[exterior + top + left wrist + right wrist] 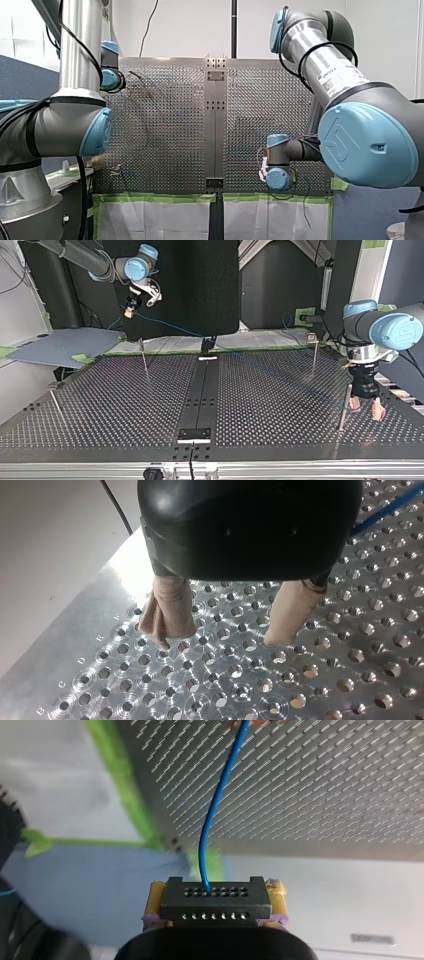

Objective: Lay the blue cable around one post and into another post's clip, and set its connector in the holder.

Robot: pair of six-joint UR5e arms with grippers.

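between my right fingers (157, 896), clamped, the connector (216, 904) (blue cable (214, 815) attached); my left fingers (169, 611) apart

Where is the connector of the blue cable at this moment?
The connector is clamped in my right gripper, held up at the top view's upper left, above the far edge of the table.
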